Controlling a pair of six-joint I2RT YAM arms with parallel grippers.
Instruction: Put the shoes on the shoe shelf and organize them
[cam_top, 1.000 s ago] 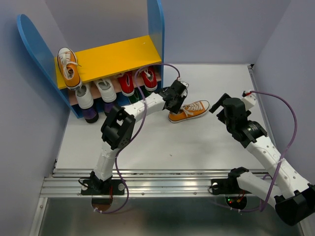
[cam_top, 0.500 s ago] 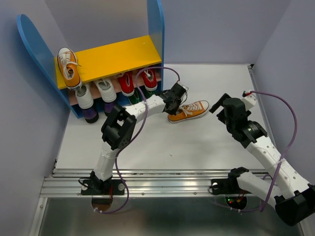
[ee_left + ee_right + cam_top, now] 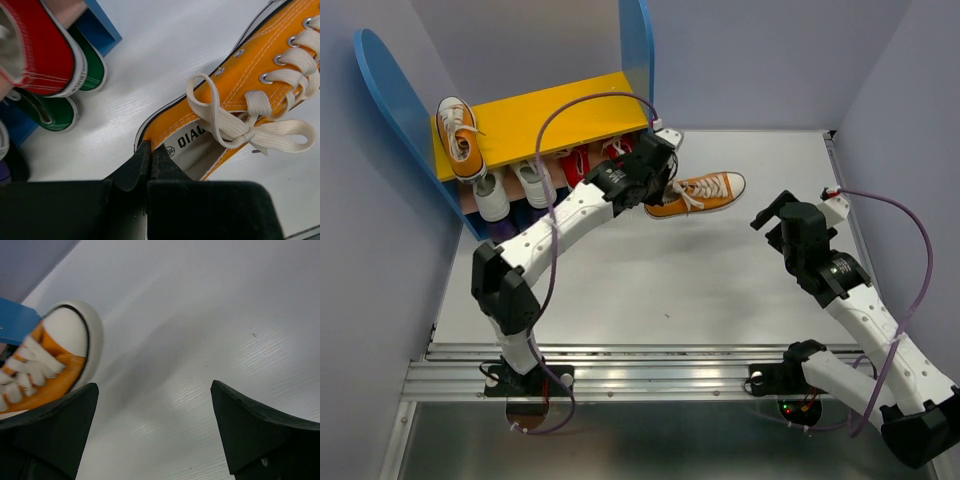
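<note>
My left gripper (image 3: pixel 658 188) (image 3: pixel 149 148) is shut on the heel rim of an orange shoe (image 3: pixel 698 192) (image 3: pixel 260 75). The shoe hangs just right of the shoe shelf (image 3: pixel 560 115), its white toe (image 3: pixel 67 332) pointing right with a shadow under it. A second orange shoe (image 3: pixel 458 135) lies at the left end of the yellow top board. Red shoes (image 3: pixel 576 162) (image 3: pixel 35 50) and green shoes (image 3: pixel 90 70) sit low in the shelf, partly hidden by my left arm. My right gripper (image 3: pixel 775 212) (image 3: pixel 154 386) stands open over bare table, right of the held shoe.
Two white-toed shoes (image 3: pixel 492 196) fill the left of the lower board. The tall blue side panel (image 3: pixel 638 45) rises just behind my left wrist. Purple walls close in on both sides. A metal rail (image 3: pixel 620 368) runs along the near edge.
My left gripper has shut on the orange shoe's heel, lifted it and carried it back-left toward the shelf as the arm stretched out. The right arm has barely shifted.
</note>
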